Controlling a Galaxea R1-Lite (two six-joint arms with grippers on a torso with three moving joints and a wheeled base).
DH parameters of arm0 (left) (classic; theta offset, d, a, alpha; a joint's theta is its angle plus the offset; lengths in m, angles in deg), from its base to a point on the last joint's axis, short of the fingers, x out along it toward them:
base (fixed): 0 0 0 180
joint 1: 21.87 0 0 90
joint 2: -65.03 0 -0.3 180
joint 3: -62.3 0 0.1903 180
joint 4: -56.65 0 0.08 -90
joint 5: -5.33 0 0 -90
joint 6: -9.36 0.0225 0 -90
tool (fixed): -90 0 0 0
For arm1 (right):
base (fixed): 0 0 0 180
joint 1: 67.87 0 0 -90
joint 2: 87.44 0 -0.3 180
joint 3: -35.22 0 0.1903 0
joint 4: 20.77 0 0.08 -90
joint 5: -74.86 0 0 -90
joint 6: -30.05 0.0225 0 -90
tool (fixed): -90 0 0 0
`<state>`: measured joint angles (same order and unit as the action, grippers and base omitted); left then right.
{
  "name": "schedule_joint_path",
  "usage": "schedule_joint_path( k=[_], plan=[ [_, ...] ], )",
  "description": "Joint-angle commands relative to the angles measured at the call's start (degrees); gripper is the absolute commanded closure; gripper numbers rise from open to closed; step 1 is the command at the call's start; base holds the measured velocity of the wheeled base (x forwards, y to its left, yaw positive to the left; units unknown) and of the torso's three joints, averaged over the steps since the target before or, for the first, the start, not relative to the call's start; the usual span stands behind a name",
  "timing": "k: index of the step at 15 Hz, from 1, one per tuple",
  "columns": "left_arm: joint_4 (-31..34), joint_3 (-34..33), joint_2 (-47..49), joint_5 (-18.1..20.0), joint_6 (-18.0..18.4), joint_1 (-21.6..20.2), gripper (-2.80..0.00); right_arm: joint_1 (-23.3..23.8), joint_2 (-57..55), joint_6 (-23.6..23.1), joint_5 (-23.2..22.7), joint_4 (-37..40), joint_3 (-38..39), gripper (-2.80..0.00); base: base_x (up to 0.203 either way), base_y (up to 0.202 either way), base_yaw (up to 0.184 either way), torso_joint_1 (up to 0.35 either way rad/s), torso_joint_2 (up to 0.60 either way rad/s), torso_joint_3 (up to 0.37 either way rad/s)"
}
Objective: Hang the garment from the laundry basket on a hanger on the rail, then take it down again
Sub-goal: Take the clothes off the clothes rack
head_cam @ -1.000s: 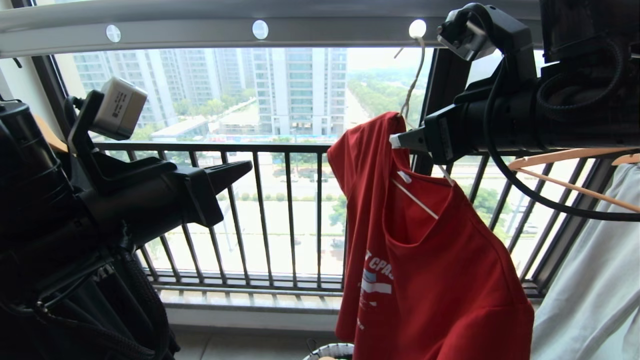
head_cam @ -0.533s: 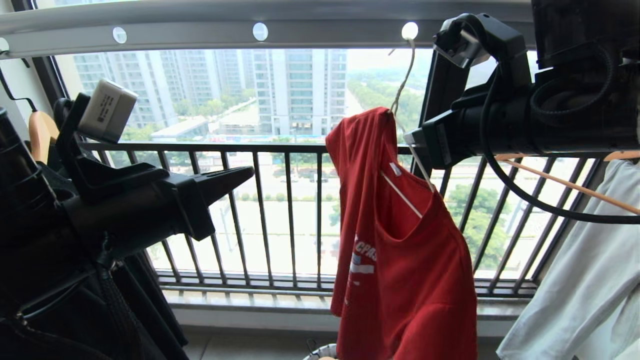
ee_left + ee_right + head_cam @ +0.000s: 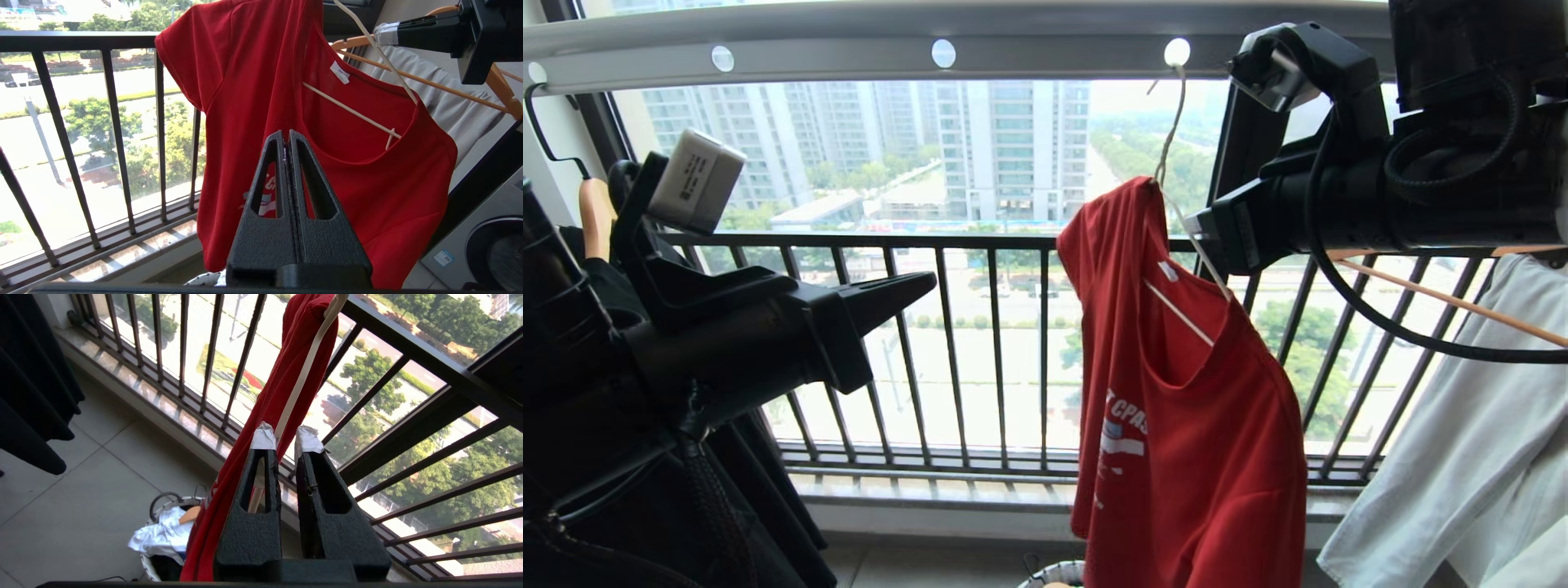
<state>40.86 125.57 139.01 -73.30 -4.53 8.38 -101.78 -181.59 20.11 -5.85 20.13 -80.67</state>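
Red T-shirt (image 3: 1192, 425) hangs on the cream-white wire hanger (image 3: 1188, 237), whose long hook sits in a hole of the grey rail (image 3: 1045, 49), so the hanging half of the task looks done and the take-down is in hand. The right gripper (image 3: 286, 440) has its taped fingertips closed to a narrow gap around the hanger's thin wire, at a bare stretch in the shirt's neck opening, below the hook's twist; whether the pads truly pinch the wire I cannot tell. Directly below that gripper stands the laundry basket (image 3: 151, 563), pale cloth inside. The left gripper (image 3: 287, 136), fully shut and holding nothing, hovers apart from the shirt's chest. Next, I judge, the right gripper must lift the hook clear of the hole.
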Motion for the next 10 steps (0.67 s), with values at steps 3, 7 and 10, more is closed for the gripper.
schedule_joint_path(
  k=[3,7,10],
  plan=[
    [-0.22,-0.01,-0.07,0.05,0.03,-0.02,0.0,-0.28,0.1,-0.53,0.03,-0.05,-1.0,-2.8,0.0,0.0,0.0,0.0,0.0,0.0],
    [-0.31,0.17,-0.42,-0.12,0.09,-0.02,0.0,-0.45,-2.41,-1.13,0.73,-0.05,-1.09,-2.8,0.0,0.0,0.0,0.0,0.0,0.0],
    [-0.31,0.25,-0.42,-0.23,0.02,-0.02,0.0,0.58,-3.15,-1.12,0.73,-0.05,-0.92,0.0,0.0,0.0,0.0,0.0,0.0,0.0]
  ],
)
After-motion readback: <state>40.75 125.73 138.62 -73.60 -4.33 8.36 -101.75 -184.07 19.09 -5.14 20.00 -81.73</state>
